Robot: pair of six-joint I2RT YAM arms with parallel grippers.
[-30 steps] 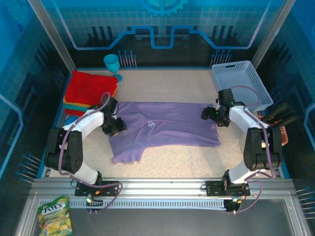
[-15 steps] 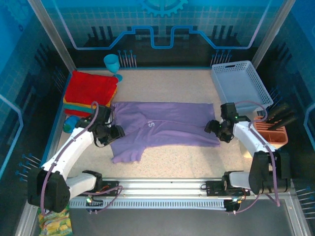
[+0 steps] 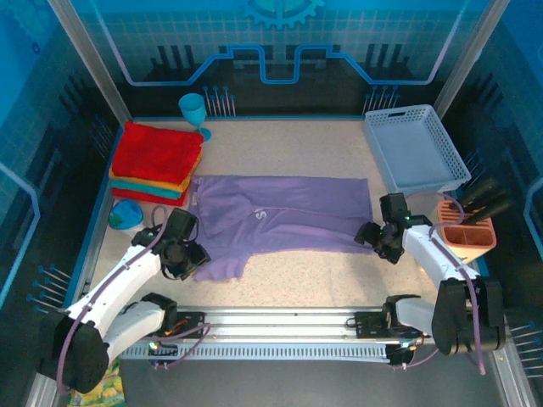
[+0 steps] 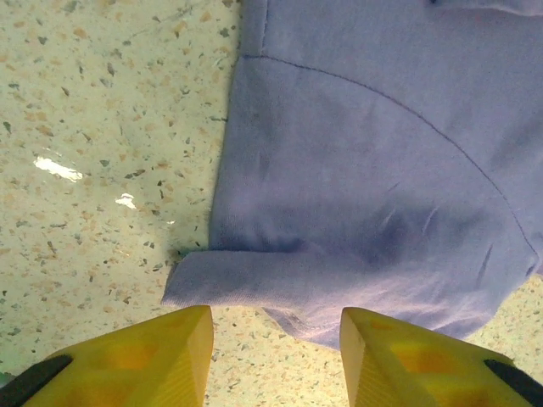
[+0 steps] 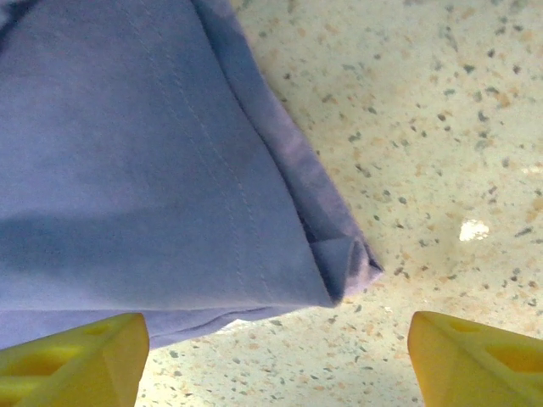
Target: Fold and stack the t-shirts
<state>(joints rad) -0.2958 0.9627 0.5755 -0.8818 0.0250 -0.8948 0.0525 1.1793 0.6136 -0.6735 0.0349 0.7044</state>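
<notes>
A lavender t-shirt point(image 3: 280, 216) lies spread flat across the middle of the table, one sleeve pointing toward the front left. Folded red, yellow-orange and teal t-shirts point(image 3: 157, 157) sit stacked at the back left. My left gripper point(image 3: 191, 259) hovers at that sleeve. In the left wrist view it point(image 4: 276, 356) is open, with bare table between its yellow fingers point(image 4: 170, 356) and the sleeve hem point(image 4: 254, 284) just ahead. My right gripper point(image 3: 373, 237) is at the shirt's front right corner. It point(image 5: 276, 356) is open wide, and the doubled-over corner point(image 5: 344, 263) lies just beyond it.
A pale blue lattice basket point(image 3: 416, 153) stands at the back right. An orange holder with dark tools point(image 3: 467, 233) is beside the right arm. A teal goblet point(image 3: 193, 110) stands behind the stack and a teal cup point(image 3: 127, 214) lies in front of it.
Both arms drew back toward the near edge. The left gripper went from the shirt's left side down to the sleeve; the right gripper slid from the right hem to the front right corner.
</notes>
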